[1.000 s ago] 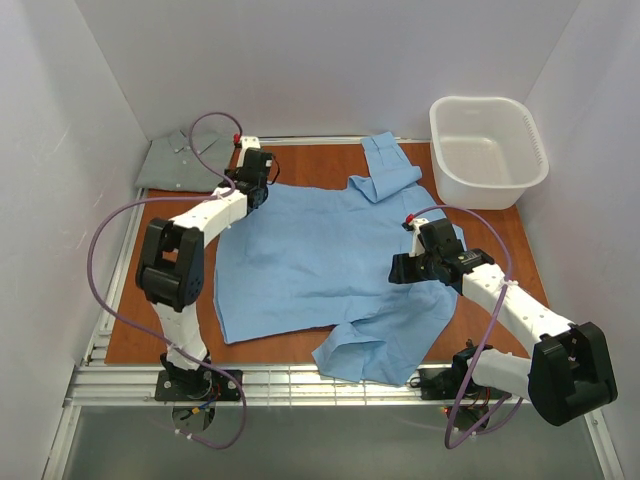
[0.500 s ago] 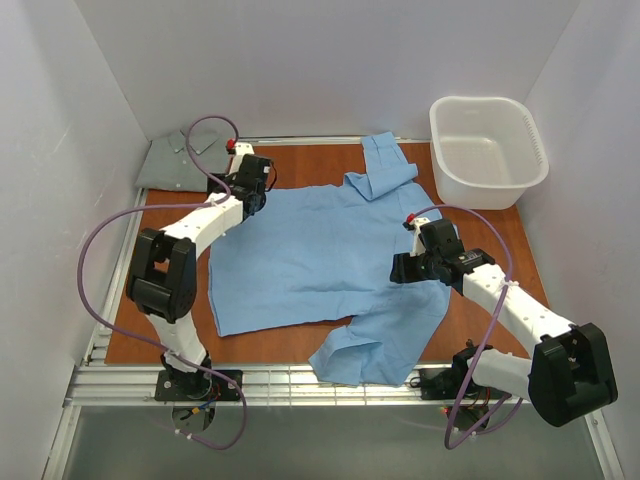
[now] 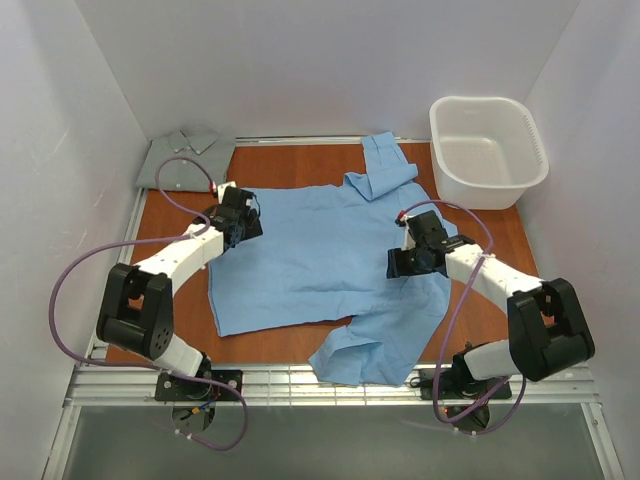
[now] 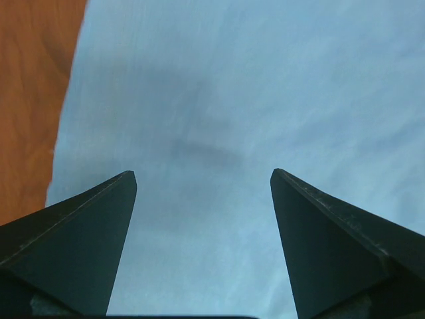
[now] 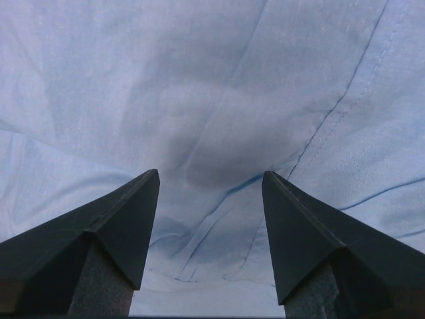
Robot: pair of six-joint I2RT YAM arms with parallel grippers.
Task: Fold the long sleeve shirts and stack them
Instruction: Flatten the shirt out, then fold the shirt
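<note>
Left hand (image 4: pixel 202 174) is open, both fingers spread wide with nothing between them, pointing down at the blue shirt (image 3: pixel 310 250) right by its left edge. In the wrist view you can see a strip of bare table (image 4: pixel 30 80) just off to the side of the cloth. Can't tell if the tips are actually touching the fabric or just sitting above it. Right hand (image 5: pixel 211 171) is the same deal: wide open, nothing gripped, aimed at the right side of the blue shirt where a couple of seams and a soft wrinkle run under it, with its own shadow on the cloth. The blue shirt itself is spread mostly flat across the middle of the table. One sleeve is flipped up toward the far edge, and a rumpled, folded-over bit sits down at the near edge, right of center. The grey-green shirt (image 3: pixel 185 158) is folded up in the far left corner, collar showing, well apart from the right hand but close to the left one. A white basket (image 3: pixel 470 190) sits in the far right corner, near the blue sleeve but not touching it as far as I can see.
</note>
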